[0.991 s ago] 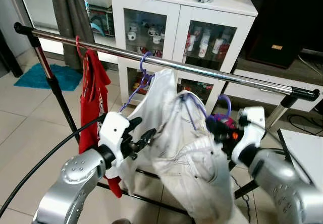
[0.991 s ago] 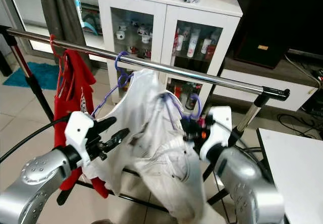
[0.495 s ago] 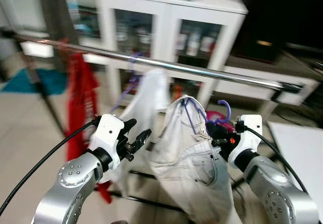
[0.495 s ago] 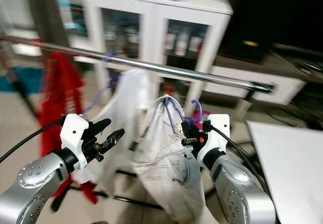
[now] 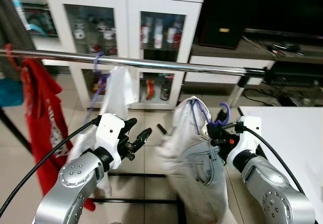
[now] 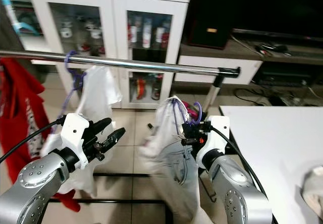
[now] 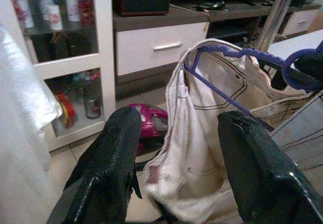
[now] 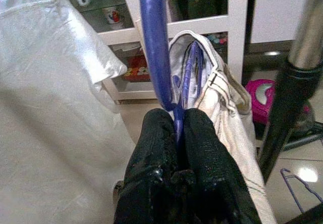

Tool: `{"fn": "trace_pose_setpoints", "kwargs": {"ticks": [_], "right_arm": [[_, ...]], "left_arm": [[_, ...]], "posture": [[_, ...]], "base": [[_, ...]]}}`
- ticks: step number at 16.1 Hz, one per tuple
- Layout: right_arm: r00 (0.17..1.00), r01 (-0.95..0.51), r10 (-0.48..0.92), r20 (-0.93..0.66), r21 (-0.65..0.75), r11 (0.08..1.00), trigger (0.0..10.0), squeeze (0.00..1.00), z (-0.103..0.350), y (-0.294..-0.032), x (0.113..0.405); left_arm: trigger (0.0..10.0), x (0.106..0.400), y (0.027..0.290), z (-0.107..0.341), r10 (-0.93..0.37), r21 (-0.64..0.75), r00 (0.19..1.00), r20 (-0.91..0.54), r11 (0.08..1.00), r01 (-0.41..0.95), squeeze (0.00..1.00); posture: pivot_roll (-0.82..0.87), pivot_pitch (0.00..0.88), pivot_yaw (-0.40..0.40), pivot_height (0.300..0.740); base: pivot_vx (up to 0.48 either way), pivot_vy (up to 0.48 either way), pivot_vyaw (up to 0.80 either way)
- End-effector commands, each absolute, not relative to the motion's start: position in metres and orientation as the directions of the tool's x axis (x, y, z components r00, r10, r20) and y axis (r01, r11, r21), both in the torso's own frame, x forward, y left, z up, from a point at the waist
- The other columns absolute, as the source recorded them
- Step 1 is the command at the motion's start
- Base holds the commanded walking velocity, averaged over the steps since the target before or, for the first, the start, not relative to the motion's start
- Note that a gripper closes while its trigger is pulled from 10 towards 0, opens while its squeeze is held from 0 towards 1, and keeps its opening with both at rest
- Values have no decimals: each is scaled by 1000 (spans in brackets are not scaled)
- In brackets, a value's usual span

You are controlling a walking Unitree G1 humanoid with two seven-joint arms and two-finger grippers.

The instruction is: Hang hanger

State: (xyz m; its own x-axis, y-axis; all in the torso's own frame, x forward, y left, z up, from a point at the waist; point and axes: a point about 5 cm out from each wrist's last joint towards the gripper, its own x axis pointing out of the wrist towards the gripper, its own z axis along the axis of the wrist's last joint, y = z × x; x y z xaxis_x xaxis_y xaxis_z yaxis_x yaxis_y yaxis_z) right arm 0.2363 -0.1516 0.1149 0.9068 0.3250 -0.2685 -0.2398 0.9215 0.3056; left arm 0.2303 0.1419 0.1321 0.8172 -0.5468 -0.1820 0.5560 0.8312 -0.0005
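My right gripper [image 5: 216, 133] is shut on the neck of a purple hanger [image 5: 225, 112] that carries pale white trousers [image 5: 199, 168]. The hanger's hook [image 8: 154, 57] rises from between the shut fingers [image 8: 202, 148]. It hangs below the chrome rail [image 5: 166, 64], apart from it, near the rail's right end. My left gripper [image 5: 140, 128] is open at the left of the trousers, touching nothing; its two black fingers [image 7: 113, 153] frame the trousers' waistband [image 7: 212, 82].
A white shirt [image 5: 116, 90] on a purple hanger and a red shirt [image 5: 38, 108] hang on the rail at the left. Behind stand a white glass-door cabinet [image 5: 126, 12] and a dark TV unit [image 5: 237, 12]. A white table [image 5: 287, 133] is at the right.
The camera has swung to the right, so the rail's right end and the white table have moved toward the middle of the view. Both grippers hold as before; the trousers sway a little.
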Motion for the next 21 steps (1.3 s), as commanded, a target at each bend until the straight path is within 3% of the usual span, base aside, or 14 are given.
{"fn": "trace_pose_setpoints", "kwargs": {"ticks": [1, 15, 19, 20, 21], "right_arm": [[925, -246, 316, -212, 300, 922, 10000, 0, 126, -153, 240], [916, -291, 347, -201, 263, 920, 10000, 0, 132, -152, 242], [861, -469, 498, -101, 218, 856, 10000, 0, 153, -159, 245], [837, -518, 543, -70, 217, 827, 2275, 0, 159, -162, 245], [813, -560, 581, -45, 217, 800, 0, 0, 164, -164, 244]], "left_arm": [[10000, 229, 140, 136, -555, 1, 814, -172, 826, 563, 0], [10000, 232, 139, 138, -564, 6, 807, -174, 819, 573, 0], [10000, 238, 152, 133, -542, 62, 810, -225, 822, 567, 0], [10000, 242, 159, 133, -525, 81, 818, -236, 828, 555, 0], [10000, 246, 164, 133, -512, 101, 824, -242, 831, 547, 176]], "posture": [[92, 0, -88, 740], [87, 0, -86, 740], [87, 0, -88, 740], [85, 0, -87, 740], [83, 0, -87, 740]], "base": [[-247, 0, 0], [-213, 0, 0], [0, 0, 0], [0, 0, 0], [0, 0, 0]]}}
